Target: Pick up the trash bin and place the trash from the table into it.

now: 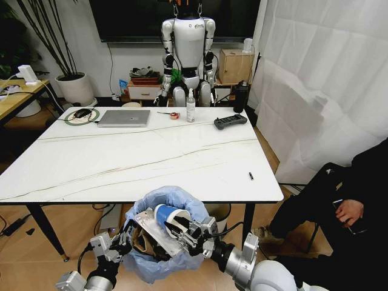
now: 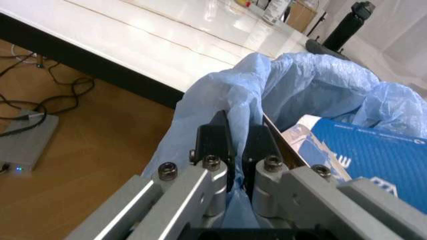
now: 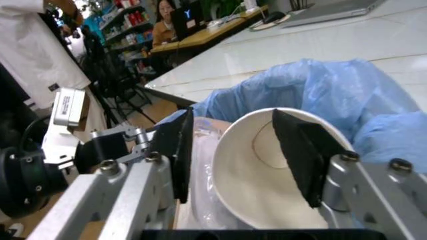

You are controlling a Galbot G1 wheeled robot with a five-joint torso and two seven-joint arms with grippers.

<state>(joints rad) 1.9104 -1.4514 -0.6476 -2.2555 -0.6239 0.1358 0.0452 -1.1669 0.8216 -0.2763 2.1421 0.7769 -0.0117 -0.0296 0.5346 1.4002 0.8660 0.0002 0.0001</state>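
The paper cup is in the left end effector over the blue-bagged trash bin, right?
Not quite. The right end effector has let go of the paper cup in the trash bin, as the right wrist view shows. The left end effector is clamped on the bag's rim.

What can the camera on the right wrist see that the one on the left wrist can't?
Right wrist alone: the inside of the white paper cup, loose between the right pincer's dark fingers, one inside the rim; also the left arm beyond.

Left wrist alone: the left pincer pinching the bag at the bin's edge, the cup's blue outside, and cables on the wooden floor.

Both: the blue bag and the white table.
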